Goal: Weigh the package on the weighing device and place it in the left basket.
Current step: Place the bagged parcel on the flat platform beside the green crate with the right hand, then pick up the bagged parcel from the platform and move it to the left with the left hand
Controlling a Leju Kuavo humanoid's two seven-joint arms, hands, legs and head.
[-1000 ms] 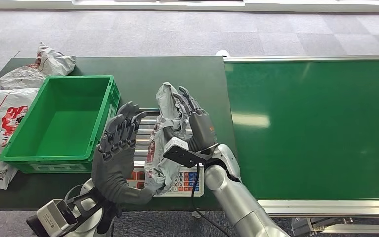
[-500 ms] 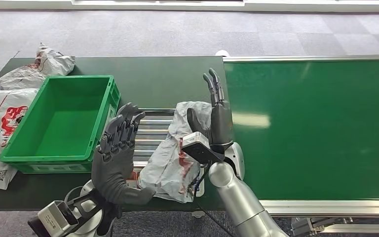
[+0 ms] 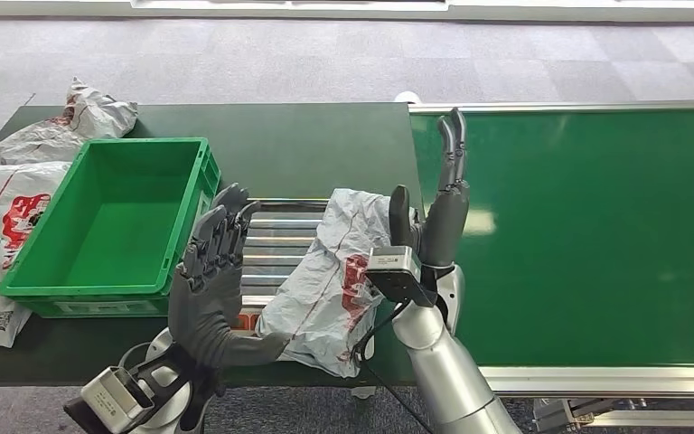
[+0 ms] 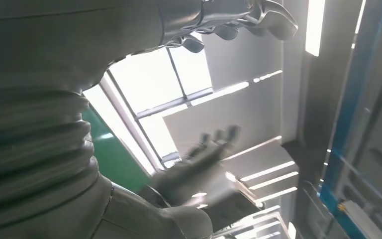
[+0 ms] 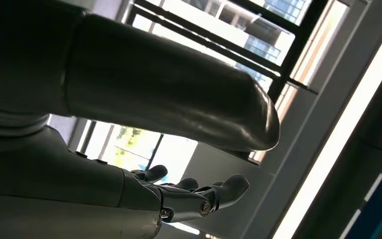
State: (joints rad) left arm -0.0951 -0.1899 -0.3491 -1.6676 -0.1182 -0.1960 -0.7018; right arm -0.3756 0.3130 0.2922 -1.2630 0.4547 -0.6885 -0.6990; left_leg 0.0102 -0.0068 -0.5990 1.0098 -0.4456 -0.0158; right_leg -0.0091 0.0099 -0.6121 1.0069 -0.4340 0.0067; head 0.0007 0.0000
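A crinkly grey plastic package with red print [image 3: 330, 276] lies flat on the silver weighing scale with metal rollers [image 3: 271, 237], near the front edge of the dark green table [image 3: 307, 145]. It covers most of the front of the scale. The left robot hand [image 3: 210, 280] is held up beside the package with its fingers straight and apart, and it holds nothing. Its thumb reaches to the bag's near edge. The right robot hand [image 3: 436, 212] stands on the other side of the package, fingers pointing up and spread, and it holds nothing too. The empty green plastic basket [image 3: 113, 217] sits on the table just left of the scale. More grey bags [image 3: 4, 194] lie past the basket.
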